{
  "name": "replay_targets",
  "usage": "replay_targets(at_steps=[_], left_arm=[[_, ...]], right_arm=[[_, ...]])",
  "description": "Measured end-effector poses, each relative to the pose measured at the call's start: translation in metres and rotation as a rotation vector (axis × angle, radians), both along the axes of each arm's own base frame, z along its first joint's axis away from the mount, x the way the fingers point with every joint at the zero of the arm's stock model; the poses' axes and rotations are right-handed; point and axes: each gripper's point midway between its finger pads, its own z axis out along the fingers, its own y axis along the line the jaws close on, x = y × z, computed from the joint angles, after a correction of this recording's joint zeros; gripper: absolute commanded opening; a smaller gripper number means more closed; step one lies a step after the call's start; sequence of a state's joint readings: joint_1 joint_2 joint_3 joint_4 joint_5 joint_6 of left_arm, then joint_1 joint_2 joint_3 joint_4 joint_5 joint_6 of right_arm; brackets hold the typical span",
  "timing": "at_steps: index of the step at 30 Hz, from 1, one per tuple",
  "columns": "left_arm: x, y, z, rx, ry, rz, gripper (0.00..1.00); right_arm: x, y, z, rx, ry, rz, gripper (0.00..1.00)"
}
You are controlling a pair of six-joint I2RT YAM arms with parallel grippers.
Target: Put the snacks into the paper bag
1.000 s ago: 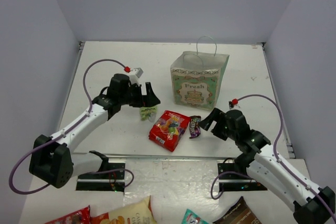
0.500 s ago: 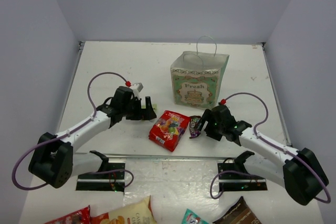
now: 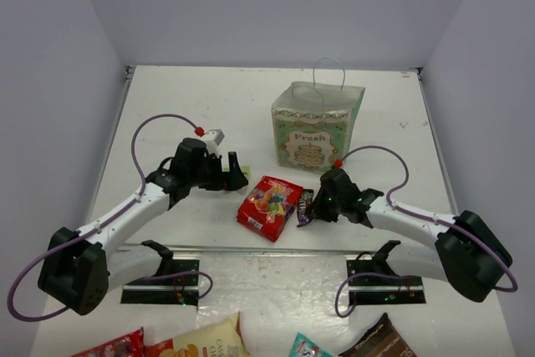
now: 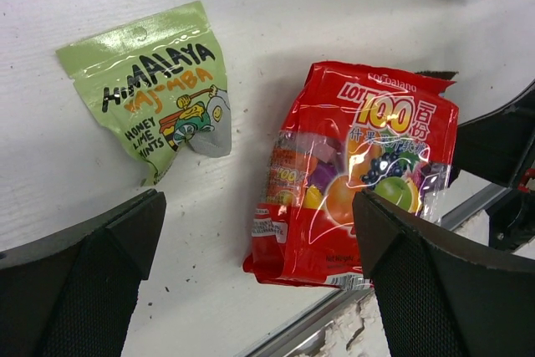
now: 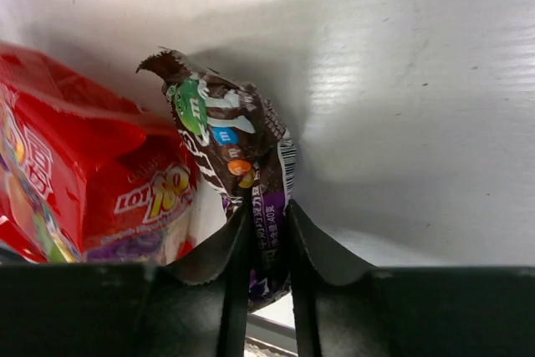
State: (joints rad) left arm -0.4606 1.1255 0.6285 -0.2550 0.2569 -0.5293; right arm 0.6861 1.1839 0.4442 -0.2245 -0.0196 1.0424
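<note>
Right gripper (image 5: pixel 266 232) lower, gripping dark brown packet (image 5: pixel 230 148) outside paper bag (image 3: pixel 316 127); left gripper (image 4: pixel 257 211) agape.

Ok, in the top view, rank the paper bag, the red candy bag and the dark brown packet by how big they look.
1. paper bag, clearly largest.
2. red candy bag.
3. dark brown packet, partly covered in this view, but still plainly the smallest.

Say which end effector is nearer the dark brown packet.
Right: the right end effector pinches the dark brown packet; the left end effector hangs open beyond the red candy bag.
</note>
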Motion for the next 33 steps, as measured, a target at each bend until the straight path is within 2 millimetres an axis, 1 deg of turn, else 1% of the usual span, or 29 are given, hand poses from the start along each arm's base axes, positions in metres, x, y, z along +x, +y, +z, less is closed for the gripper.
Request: replay_targets(at_steps=[1,3,8,10,12,15,18,19,22,25,27,28,30,33], left_arm=[[0.0,0.0,0.001,-0.001,-0.004,0.001,1.0],[0.0,0.001,0.004,-0.004,-0.015,0.004,1.0],[0.002,0.002,0.009,-0.005,-0.036,0.012,1.0],[0.002,0.003,0.009,-0.001,-0.038,0.018,1.0],[0.003,0.005,0.009,0.006,-0.04,0.025,1.0],[0.005,0.008,0.004,0.025,-0.035,0.042,1.0],[0.008,0.014,-0.01,0.065,-0.01,0.069,1.0],[0.008,0.016,-0.015,0.081,0.0,0.08,1.0],[0.007,0.024,-0.033,0.129,0.04,0.114,0.99],[0.006,0.029,-0.045,0.154,0.071,0.147,0.98],[0.006,0.032,-0.05,0.165,0.081,0.159,0.97],[0.006,0.032,-0.052,0.166,0.087,0.166,0.93],[0.006,0.032,-0.057,0.165,0.1,0.175,0.83],[0.007,0.03,-0.067,0.164,0.117,0.176,0.82]], right_arm=[[-0.002,0.002,0.0,0.004,0.006,0.002,0.0],[-0.003,0.006,0.0,0.014,0.01,-0.001,0.0],[-0.006,0.007,0.002,0.017,0.013,-0.011,0.0],[-0.012,0.004,0.007,0.018,0.008,-0.01,0.0],[-0.016,0.0,0.018,0.03,-0.015,-0.013,0.0],[-0.019,-0.007,0.041,0.06,-0.074,-0.022,0.0],[-0.021,-0.016,0.07,0.084,-0.141,-0.039,0.0],[-0.021,-0.018,0.083,0.091,-0.164,-0.042,0.0],[-0.013,-0.025,0.128,0.112,-0.262,-0.065,0.0],[-0.006,-0.033,0.173,0.112,-0.356,-0.084,0.0],[-0.002,-0.038,0.195,0.103,-0.402,-0.096,0.0],[0.0,-0.042,0.205,0.09,-0.422,-0.1,0.0],[0.002,-0.05,0.22,0.066,-0.457,-0.114,0.0],[0.005,-0.061,0.234,0.029,-0.501,-0.133,0.0]])
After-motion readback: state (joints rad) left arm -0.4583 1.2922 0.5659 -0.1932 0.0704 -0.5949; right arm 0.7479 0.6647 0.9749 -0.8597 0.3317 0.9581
